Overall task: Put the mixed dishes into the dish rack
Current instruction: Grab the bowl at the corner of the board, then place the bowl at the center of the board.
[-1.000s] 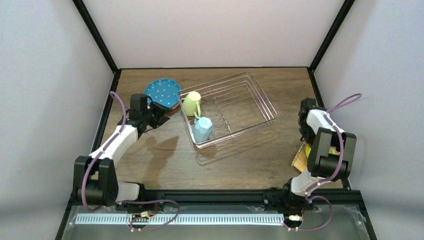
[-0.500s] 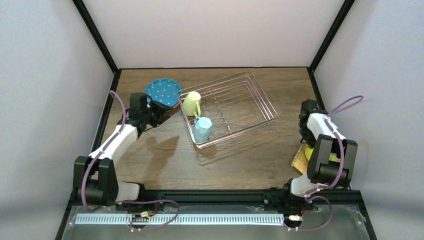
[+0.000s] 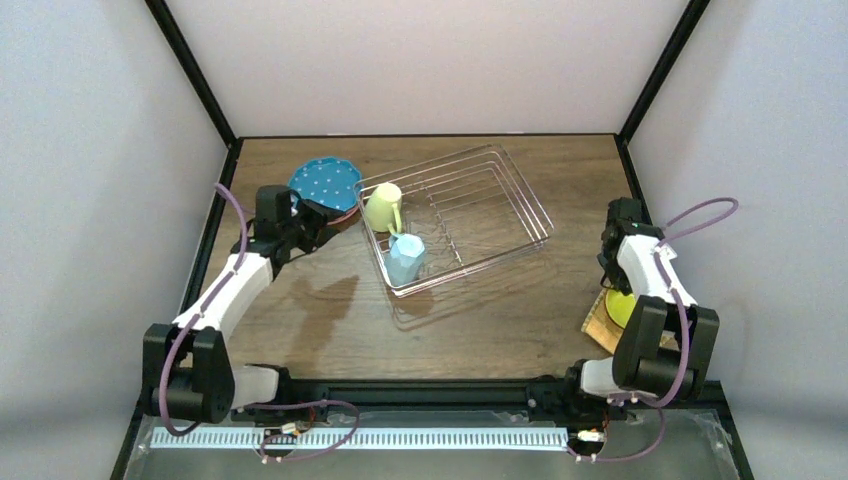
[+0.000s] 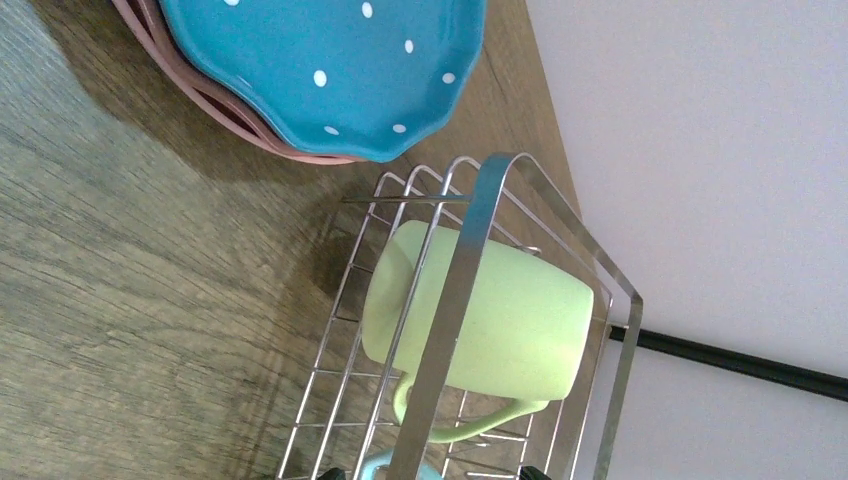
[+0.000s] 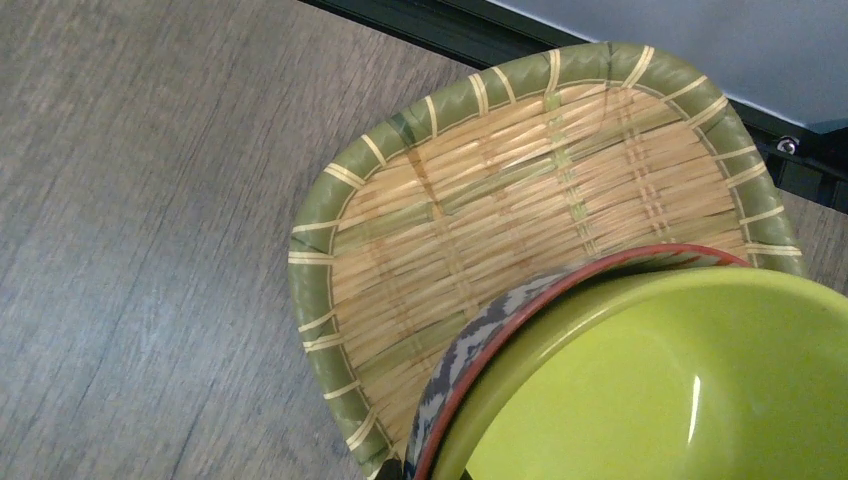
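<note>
The wire dish rack (image 3: 470, 205) sits mid-table and holds a pale green mug (image 3: 383, 207) and a light blue mug (image 3: 406, 257). A blue dotted plate (image 3: 325, 183) lies on a pink plate (image 4: 215, 115) at the back left. My left gripper (image 3: 322, 220) hovers open between those plates and the rack corner (image 4: 470, 260), holding nothing. At the right edge a woven tan plate (image 5: 480, 200) lies under a red-patterned bowl (image 5: 480, 340) with a lime bowl (image 5: 680, 390) nested inside. My right gripper (image 5: 428, 472) points down at them, its tips straddling the two stacked rims.
The black cage frame (image 3: 628, 150) and pale walls close in the table on both sides. The woven plate (image 3: 601, 322) lies right against the right frame rail. Bare wood (image 3: 480, 330) stretches between the rack and the arm bases.
My right arm has risen with the bowls and its jaws have narrowed onto their rims. The left arm has shifted slightly toward the plates, still open.
</note>
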You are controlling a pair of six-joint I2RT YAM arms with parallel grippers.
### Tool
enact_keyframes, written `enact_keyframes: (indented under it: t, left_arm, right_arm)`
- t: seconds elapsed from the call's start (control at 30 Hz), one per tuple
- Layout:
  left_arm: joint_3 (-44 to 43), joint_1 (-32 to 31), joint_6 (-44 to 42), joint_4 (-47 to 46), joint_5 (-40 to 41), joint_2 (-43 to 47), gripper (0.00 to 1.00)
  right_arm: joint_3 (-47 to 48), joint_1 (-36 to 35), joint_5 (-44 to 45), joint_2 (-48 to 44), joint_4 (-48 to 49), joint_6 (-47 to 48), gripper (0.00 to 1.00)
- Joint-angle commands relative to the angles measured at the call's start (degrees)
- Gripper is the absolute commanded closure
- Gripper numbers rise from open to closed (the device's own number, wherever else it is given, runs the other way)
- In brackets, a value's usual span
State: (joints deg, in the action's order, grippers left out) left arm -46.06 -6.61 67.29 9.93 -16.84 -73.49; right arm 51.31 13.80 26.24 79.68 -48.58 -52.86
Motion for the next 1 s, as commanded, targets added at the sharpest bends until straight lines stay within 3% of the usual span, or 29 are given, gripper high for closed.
enact_keyframes:
  t: [0.0, 0.4, 0.7, 0.97]
  left_arm:
    - [1.01, 0.30, 0.50, 0.79, -0.56, 1.78, 0.00]
    - [1.75, 0.29, 1.42, 0.75, -0.65, 3.56, 0.00]
    - [1.27, 0.27, 1.44, 0.93, -0.65, 3.88, 0.00]
    - [-0.53, 0.28, 0.58, 2.28, -0.25, 3.71, 0.00]
  right_arm:
    - [1.57, 0.07, 0.93, -2.61, -0.91, 0.74, 0.99]
    - [5.28, -3.46, 0.13, -6.31, -0.93, 5.20, 0.99]
    - [14.05, -14.03, 0.95, -1.40, -0.60, 12.99, 0.99]
    - [15.82, -24.89, 0.30, 0.75, -1.01, 18.13, 0.99]
